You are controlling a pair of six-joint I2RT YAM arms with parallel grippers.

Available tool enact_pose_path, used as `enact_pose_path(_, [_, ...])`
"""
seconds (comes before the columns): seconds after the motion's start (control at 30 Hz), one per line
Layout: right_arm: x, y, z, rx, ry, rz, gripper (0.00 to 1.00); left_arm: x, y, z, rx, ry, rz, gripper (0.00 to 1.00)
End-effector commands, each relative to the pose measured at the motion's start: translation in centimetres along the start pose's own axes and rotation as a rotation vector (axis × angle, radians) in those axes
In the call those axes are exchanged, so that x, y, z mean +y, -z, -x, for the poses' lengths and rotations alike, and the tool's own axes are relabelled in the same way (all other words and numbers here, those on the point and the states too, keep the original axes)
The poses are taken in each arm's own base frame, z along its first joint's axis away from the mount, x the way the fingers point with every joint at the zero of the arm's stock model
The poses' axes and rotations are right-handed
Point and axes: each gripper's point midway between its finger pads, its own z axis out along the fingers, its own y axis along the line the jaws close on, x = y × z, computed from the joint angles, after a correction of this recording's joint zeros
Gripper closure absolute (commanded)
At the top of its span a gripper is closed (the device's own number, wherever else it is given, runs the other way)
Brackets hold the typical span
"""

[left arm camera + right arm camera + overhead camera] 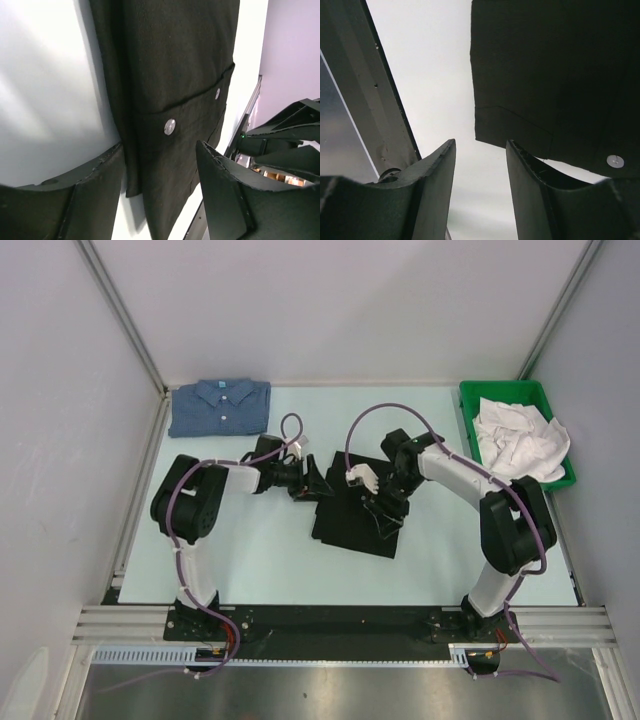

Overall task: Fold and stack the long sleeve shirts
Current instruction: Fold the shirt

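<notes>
A black long sleeve shirt (350, 515) lies folded flat at the table's middle. A blue long sleeve shirt (220, 406) lies folded at the back left corner. My left gripper (312, 482) is at the black shirt's left edge. In the left wrist view its jaws (160, 167) stand apart, with the shirt's buttoned edge (170, 150) hanging between them, not clamped. My right gripper (385, 518) hovers over the black shirt's near right part. In the right wrist view it (480, 150) is open, with bare table in the gap and a corner of the black shirt (555, 75) just beyond the fingertips.
A green bin (468, 400) with crumpled white cloth (520, 440) stands at the back right. Grey walls and metal posts close the table in at the back and sides. A metal rail (350, 622) runs along the near edge by the arm bases.
</notes>
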Motion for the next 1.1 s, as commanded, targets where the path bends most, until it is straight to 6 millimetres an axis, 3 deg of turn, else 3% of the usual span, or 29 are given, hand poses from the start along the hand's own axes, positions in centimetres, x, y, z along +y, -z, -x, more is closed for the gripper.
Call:
enact_pose_path(0.0, [-0.2, 1.1, 0.8, -0.033, -0.064, 0.039, 0.50, 0.4, -1.1, 0.6, -0.037, 0.009, 0.037, 0.36])
enact_pose_path(0.17, [-1.4, 1.4, 0.4, -0.036, -0.089, 0.022, 0.49, 0.5, -0.7, 1.4, -0.082, -0.035, 0.034, 0.37])
enact_pose_path(0.47, [-3.5, 2.9, 0.2, -0.082, -0.182, -0.017, 0.48, 1.5, -3.0, 2.1, -0.097, 0.020, -0.018, 0.46])
enact_pose_path(0.6, [-4.6, 3.4, 0.2, -0.107, -0.222, -0.050, 0.48, 1.9, -3.6, 1.7, -0.084, 0.072, -0.046, 0.63])
enact_pose_path(0.7, [-5.6, 3.7, 0.2, -0.140, -0.259, -0.074, 0.48, 1.7, -3.1, 1.9, -0.099, 0.048, -0.050, 0.84])
enact_pose_path(0.73, [-6.0, 3.9, 0.5, -0.161, -0.283, -0.085, 0.48, 1.9, -2.7, 2.1, -0.105, 0.053, -0.030, 0.96])
enact_pose_path(0.77, [-6.3, 4.0, 0.4, -0.178, -0.312, -0.085, 0.48, 1.2, -2.0, 2.6, -0.118, 0.032, -0.026, 1.00])
enact_pose_path(0.83, [-6.7, 4.2, 0.7, -0.220, -0.371, -0.085, 0.48, 1.7, -0.4, 2.9, -0.117, 0.004, 0.040, 1.00])
enact_pose_path(0.87, [-7.1, 4.4, 0.7, -0.239, -0.399, -0.091, 0.49, 0.4, 0.9, 4.2, -0.141, -0.044, 0.050, 1.00])
enact_pose_path(0.9, [-7.2, 4.3, 0.6, -0.252, -0.430, -0.088, 0.49, 0.6, 1.6, 4.4, -0.133, -0.122, 0.085, 1.00])
enact_pose_path(0.93, [-7.6, 4.4, 1.1, -0.292, -0.473, -0.090, 0.48, 1.7, 2.7, 3.5, -0.086, -0.095, 0.166, 1.00])
enact_pose_path(1.0, [-8.4, 4.6, 1.2, -0.334, -0.534, -0.097, 0.48, 0.4, 4.9, 5.1, -0.090, -0.259, 0.220, 1.00])
enact_pose_path(1.03, [-8.8, 4.4, 1.4, -0.367, -0.552, -0.098, 0.48, 0.8, 6.1, 4.0, -0.035, -0.246, 0.279, 1.00])
enact_pose_path(1.07, [-9.0, 4.5, 1.6, -0.392, -0.615, -0.088, 0.48, 0.2, 7.3, 5.6, -0.056, -0.302, 0.333, 1.00])
